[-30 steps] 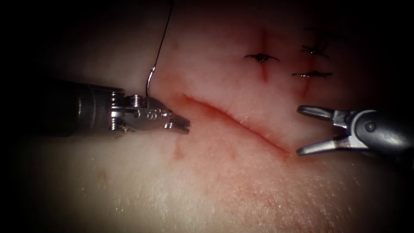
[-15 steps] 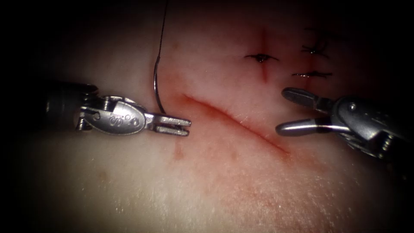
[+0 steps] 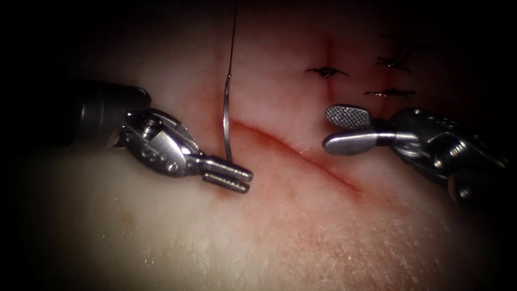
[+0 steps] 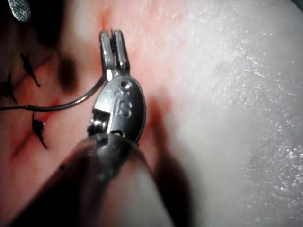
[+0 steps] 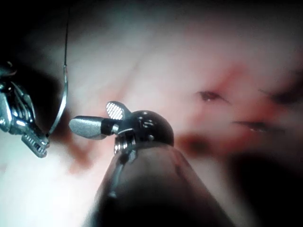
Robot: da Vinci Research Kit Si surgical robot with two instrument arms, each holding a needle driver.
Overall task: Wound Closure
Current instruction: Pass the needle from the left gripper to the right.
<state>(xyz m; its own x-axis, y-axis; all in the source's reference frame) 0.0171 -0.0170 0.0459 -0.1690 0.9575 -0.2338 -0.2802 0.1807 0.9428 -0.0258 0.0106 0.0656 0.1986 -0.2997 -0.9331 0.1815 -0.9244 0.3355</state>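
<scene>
The needle point(image 3: 226, 121) is held by the left tool point(image 3: 229, 175), whose jaws are clamped on it near its pointed end. It rises from the jaws almost upright above the tissue point(image 3: 280, 231), just left of the upper end of the cut point(image 3: 296, 153), and is not in the tissue. The thread point(image 3: 232, 35) runs up from the needle's rear end. The right tool point(image 3: 342, 129) holds nothing; its jaws stand apart, over the tissue on the right side of the cut. Behind it, dark stitches point(image 3: 326, 71) cross two smaller cuts. Some red fluid point(image 3: 253, 137) stains the tissue along the cut.
</scene>
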